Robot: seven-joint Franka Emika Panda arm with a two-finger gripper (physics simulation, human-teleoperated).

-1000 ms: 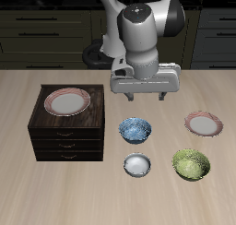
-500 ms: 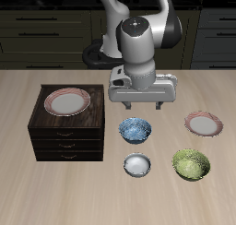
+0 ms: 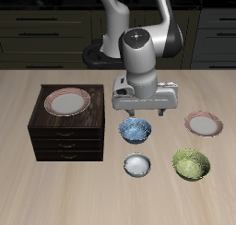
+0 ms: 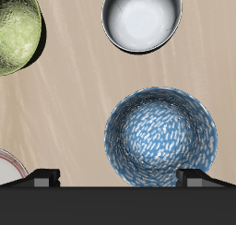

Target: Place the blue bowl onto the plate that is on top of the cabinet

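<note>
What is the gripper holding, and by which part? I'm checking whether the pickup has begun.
Nothing. The open gripper hangs above the blue bowl, which sits on the table.

blue bowl point(image 4: 162, 136): mottled blue-white | plate point(image 3: 67, 101): pink-red rim | cabinet point(image 3: 64, 135): dark brown

I see even, soft lighting, faint shadows beneath the bowls, sharp renders, no glare or blur.

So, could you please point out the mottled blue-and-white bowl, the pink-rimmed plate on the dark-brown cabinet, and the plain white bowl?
Mottled blue-and-white bowl point(image 3: 135, 130): exterior view, on its inner bottom.
Pink-rimmed plate on the dark-brown cabinet point(image 3: 66, 101): exterior view, on its pale centre.
Plain white bowl point(image 4: 141, 17): wrist view, on its inside.
</note>
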